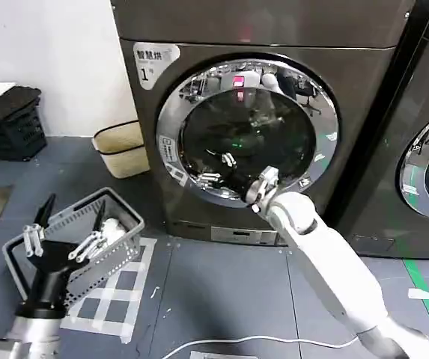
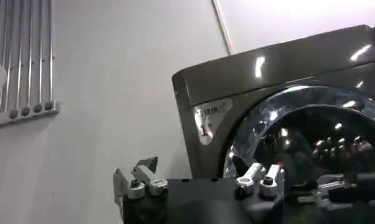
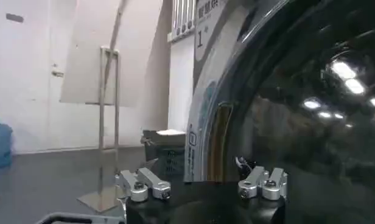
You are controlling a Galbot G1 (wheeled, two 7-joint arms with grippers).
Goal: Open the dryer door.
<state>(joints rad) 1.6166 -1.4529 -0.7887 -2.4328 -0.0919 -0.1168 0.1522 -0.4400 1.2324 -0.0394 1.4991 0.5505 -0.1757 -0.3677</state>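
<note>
The right gripper [image 1: 227, 168], black with silver-tipped fingers on a white arm, is being held against the lower left part of the dryer door [image 1: 248, 131], a large round porthole with a wide shiny chrome rim and dark tinted glass, set shut in the front of the dark grey machine [image 1: 334, 45] marked "1". In the head view its fingers are seen spread apart over the glass, with nothing gripped between them. In the right wrist view the same gripper [image 3: 203, 184] is shown with its two finger bases wide apart, very near the dark glass and the rim of the door [image 3: 309, 115].

The left gripper [image 1: 63, 241], black with silver fingers, is being held low and well to the left of the door, above a grey perforated plastic basket [image 1: 120, 254]; its fingers are splayed open and holding nothing. In the left wrist view this gripper [image 2: 199, 182] is seen facing the door [image 2: 309, 134] from farther off.

The dark blue-grey floor [image 1: 221, 292] in front of the door is carrying white tape squares [image 1: 113, 299] and a white cable [image 1: 229, 342]. A white wall [image 1: 49, 52] is standing left of the machine, with a beige woven basket [image 1: 120, 148] at its foot and a black crate [image 1: 8, 120] farther left. A white item is lying inside the grey basket; what it is cannot be told. A second chrome-rimmed door [image 1: 427, 164] is showing to the right.
</note>
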